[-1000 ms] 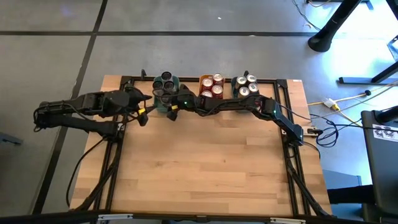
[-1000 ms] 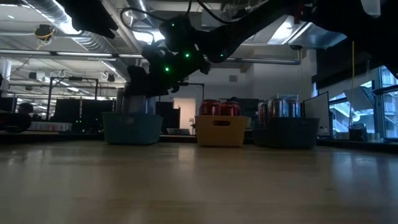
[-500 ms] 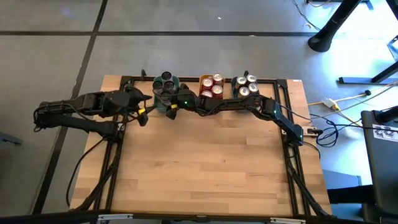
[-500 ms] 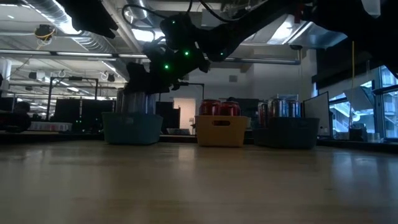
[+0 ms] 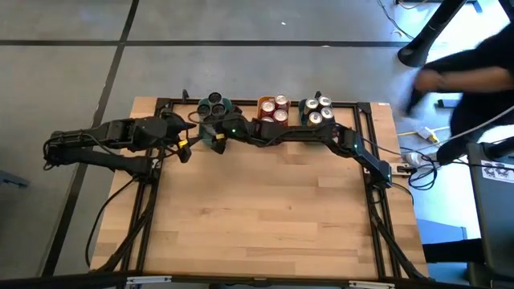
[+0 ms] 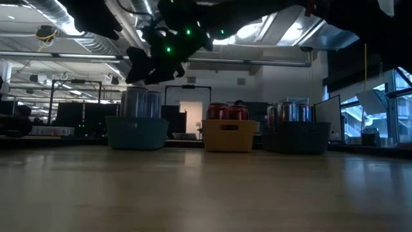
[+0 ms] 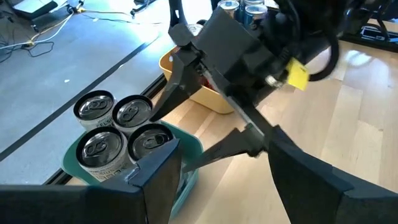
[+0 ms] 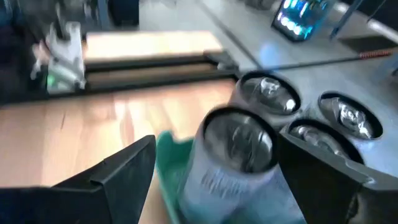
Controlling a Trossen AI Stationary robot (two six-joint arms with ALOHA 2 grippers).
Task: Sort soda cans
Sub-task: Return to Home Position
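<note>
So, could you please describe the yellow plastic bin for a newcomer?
On the light wooden table, three rectangular plastic bins stand in a row along the far edge. The yellow bin is the middle one, between a teal bin and a grey bin; it alone holds red soda cans.

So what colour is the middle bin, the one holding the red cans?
Yellow. The middle bin shows it best in the low view.

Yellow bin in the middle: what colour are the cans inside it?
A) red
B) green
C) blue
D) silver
A: the soda cans standing in the yellow bin have red bodies, as both the high view and the low view show.
</note>
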